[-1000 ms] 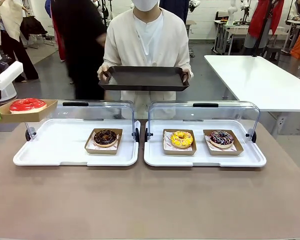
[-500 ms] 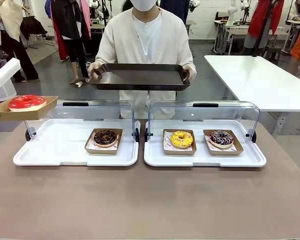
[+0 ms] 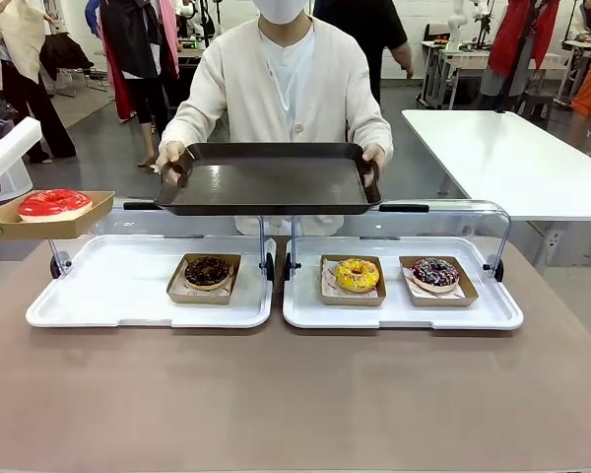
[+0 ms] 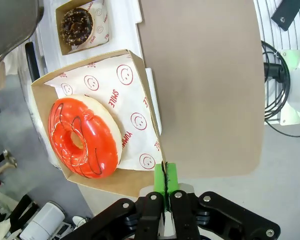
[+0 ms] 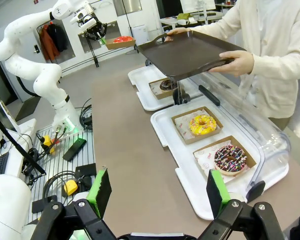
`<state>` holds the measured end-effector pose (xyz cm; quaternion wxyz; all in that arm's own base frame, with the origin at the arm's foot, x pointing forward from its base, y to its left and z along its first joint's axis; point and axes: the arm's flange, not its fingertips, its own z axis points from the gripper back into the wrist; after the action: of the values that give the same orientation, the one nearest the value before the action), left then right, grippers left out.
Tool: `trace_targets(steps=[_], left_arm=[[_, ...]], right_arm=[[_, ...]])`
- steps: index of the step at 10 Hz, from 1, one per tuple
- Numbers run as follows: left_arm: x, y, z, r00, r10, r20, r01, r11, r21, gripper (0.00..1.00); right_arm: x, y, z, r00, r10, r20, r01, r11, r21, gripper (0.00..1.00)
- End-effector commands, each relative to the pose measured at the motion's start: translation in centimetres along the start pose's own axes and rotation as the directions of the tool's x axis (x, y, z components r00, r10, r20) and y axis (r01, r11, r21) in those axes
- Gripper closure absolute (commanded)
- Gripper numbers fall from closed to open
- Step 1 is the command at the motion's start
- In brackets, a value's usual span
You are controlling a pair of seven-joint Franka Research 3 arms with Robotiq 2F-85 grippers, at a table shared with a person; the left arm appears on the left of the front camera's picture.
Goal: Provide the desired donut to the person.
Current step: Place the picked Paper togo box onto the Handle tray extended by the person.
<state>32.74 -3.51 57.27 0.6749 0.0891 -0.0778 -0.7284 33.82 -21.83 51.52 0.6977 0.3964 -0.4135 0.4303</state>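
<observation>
Already off the table and in the air: the red donut (image 4: 82, 139), lying in its cardboard box (image 4: 132, 95) on smiley-print paper. Pinched by one thin wall of that box between the fingers of the left gripper (image 4: 165, 174), jaws pressed almost together with only the card between them. Hanging at the robot's far left, above the outer end of the left display tray (image 3: 108, 296), box roughly level, donut seated flat in it.

Across the table, held out by the person (image 3: 286, 79) in both hands: a dark tray (image 3: 266, 182), bare and level, above the clear lids and about over the gap between the two display trays. Well apart from the red donut for now.

Resting untouched in their own boxes: chocolate donut (image 3: 208, 271) in the left display tray, yellow donut (image 3: 358, 274) and sprinkled donut (image 3: 435, 272) in the right display tray (image 3: 404, 313).

Spread wide and holding nothing: the right gripper (image 5: 157, 192), up near the right end of the table (image 3: 276, 394).

Judged from this: picking done, taking red as the wanted one; handover not yet done. Left to do: carry the box across to the dark tray, set it down flat on the bare surface, open the fingers, draw back. Probably past the halfway mark, with the delivery leg ahead.
</observation>
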Motion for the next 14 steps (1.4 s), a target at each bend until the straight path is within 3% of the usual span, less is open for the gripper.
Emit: trace_targets(steps=[1, 7, 9, 11, 14], left_arm=[[0.0, -0.3, 0.0, 1.0, 0.007, -0.016, -0.007, 1.0, 0.002, 1.0], [0.0, 0.0, 0.0, 1.0, 0.0, 0.0, 0.0, 1.0, 0.0, 0.99], [0.8, -1.0, 4.5, 0.999, 0.034, 0.021, -0.036, 0.996, 0.085, 0.99], [4.1, 0.8, 9.2, 1.0, -0.011, -0.018, 0.014, 0.987, 0.163, 0.99], [11.4, 3.1, 11.4, 0.999, -0.037, -0.028, 0.042, 0.978, 0.205, 0.99]], right_arm=[[0.1, 0.0, 0.1, 1.0, 0.004, 0.01, -0.004, 1.0, 0.001, 0.0], [0.1, 0.0, 0.1, 1.0, 0.004, 0.01, -0.004, 1.0, 0.001, 0.0], [0.1, 0.0, 0.1, 1.0, 0.004, 0.01, -0.004, 1.0, 0.001, 0.0], [0.1, 0.0, 0.1, 1.0, 0.004, 0.01, -0.004, 1.0, 0.001, 0.0], [0.1, 0.0, 0.1, 1.0, 0.004, 0.01, -0.004, 1.0, 0.001, 0.0]])
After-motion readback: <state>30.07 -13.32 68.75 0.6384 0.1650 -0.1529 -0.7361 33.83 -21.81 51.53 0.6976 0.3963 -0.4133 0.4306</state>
